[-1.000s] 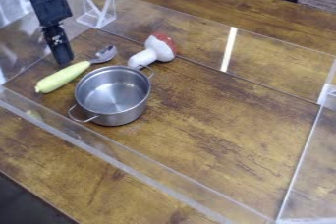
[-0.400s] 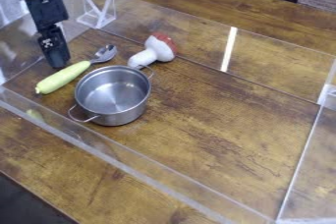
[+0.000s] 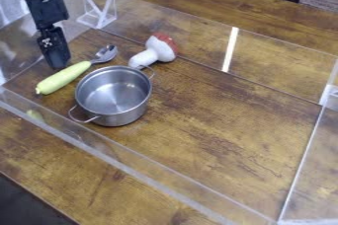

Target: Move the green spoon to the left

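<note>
Since the earlier frame the gripper (image 3: 53,51) has barely moved and still hangs low beside the handle; nothing else on the table has shifted. Lying on the wood at the left of the frame, the green spoon (image 3: 66,74) points its thick yellow-green handle toward the lower left and its small silver bowl toward the upper right, and nothing holds it. Just above the handle's middle hang the black gripper's fingers, closed and pointing steeply down, with the dark arm rising to the upper left corner; whether a fingertip touches the spoon cannot be told. Right of the handle, just beside it, sits the round steel pot (image 3: 114,95), upright and empty. Above the pot, near the spoon's bowl, the red-capped white mushroom toy (image 3: 154,51) lies on its side. A clear plastic wall (image 3: 158,175) rims the wooden table (image 3: 224,111).
</note>
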